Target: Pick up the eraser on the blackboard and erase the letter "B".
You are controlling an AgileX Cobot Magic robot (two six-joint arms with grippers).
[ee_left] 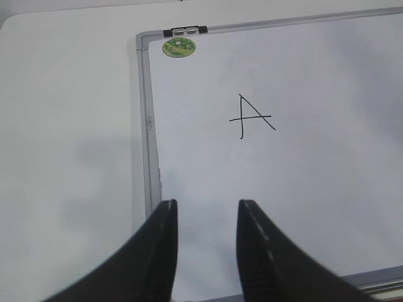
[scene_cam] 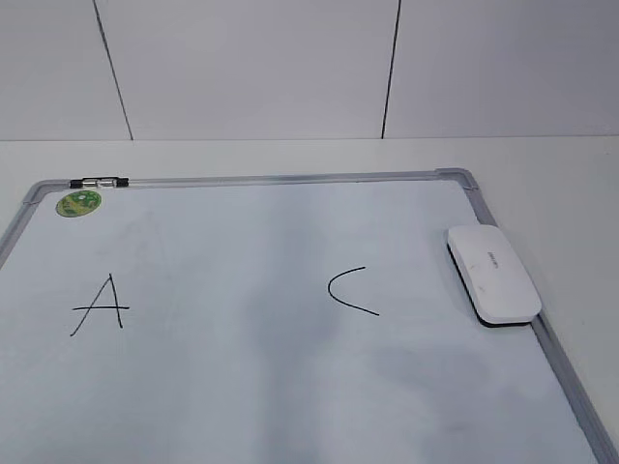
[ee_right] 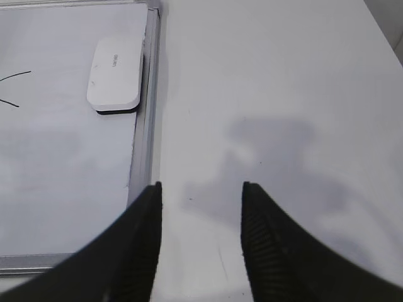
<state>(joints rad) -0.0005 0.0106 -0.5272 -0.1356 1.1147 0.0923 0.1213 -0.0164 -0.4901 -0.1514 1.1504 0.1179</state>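
Observation:
The eraser, a flat white block with a dark underside, lies on the right edge of the whiteboard, partly over its grey frame. It also shows at the upper left of the right wrist view as the eraser. The letter "B" is out of view in every frame; only a faint grey smear lies between the black "A" and "C". My left gripper hangs open and empty over the board's left part, below the "A". My right gripper stands open and empty over the table, just right of the whiteboard frame.
A round green sticker and a metal clip sit at the board's far left corner. White table surrounds the board, with a white wall behind. Neither arm shows in the exterior view.

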